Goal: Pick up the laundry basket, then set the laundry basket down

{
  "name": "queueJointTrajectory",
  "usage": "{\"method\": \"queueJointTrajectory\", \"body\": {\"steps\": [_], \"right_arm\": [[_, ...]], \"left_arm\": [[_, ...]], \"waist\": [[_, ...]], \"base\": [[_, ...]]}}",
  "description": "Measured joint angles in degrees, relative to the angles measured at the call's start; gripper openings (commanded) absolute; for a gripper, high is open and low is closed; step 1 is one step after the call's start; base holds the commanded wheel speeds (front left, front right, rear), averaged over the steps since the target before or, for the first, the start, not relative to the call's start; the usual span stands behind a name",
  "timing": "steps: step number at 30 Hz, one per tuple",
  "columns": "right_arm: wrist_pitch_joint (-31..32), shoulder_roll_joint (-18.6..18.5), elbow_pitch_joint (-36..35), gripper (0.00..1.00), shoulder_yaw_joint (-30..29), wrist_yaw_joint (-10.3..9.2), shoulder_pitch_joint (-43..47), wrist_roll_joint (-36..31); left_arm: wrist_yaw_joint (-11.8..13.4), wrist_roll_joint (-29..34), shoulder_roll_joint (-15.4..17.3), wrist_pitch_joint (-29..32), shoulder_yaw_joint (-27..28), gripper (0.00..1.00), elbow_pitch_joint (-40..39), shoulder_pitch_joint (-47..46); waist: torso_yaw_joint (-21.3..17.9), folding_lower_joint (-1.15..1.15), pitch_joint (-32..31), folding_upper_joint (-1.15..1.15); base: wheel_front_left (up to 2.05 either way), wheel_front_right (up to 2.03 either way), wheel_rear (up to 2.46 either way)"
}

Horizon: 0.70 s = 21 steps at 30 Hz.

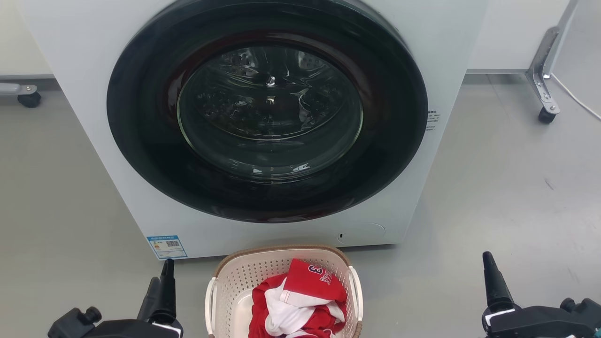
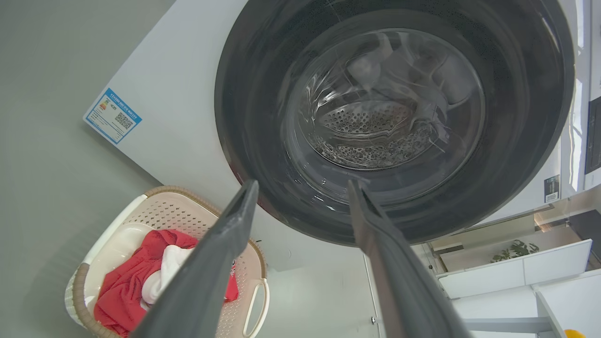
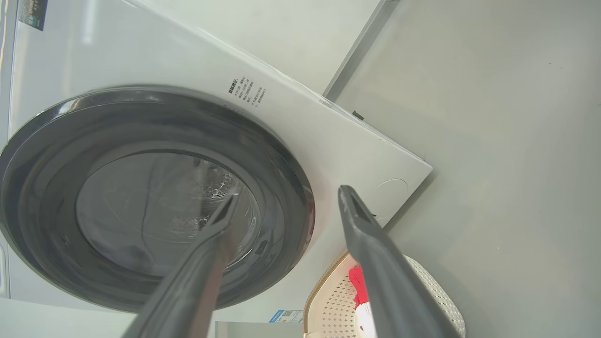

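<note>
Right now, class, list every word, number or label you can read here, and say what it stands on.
"3": on the red shirt in the laundry basket; lettering beside it too blurred.
Blue label, low on the washing machine: QR code, print too small to read.
Black print on the washing machine's right edge: too small to read.

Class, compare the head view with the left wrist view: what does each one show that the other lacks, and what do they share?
Head view: the right gripper and a metal leg on a castor.
Left wrist view: a plant and white cabinets.
Both: the washing machine with its glass door and blue label, the laundry basket holding a red and white garment, and the open left gripper.
</note>
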Motion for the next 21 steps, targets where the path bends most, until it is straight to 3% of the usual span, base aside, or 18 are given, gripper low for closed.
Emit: {"method": "queueJointTrajectory", "body": {"steps": [21], "right_arm": [[-4.15,-0.76,-2.72,1.00,4.85,-3.01,0.02,-19.68]], "left_arm": [[3.00,23.09,1.46,-4.30,-3.85,1.00,-3.25,0.54]], "waist": [[-0.09,0.00,0.08,0.00]], "base": [[0.00,0.00,0.00]]}}
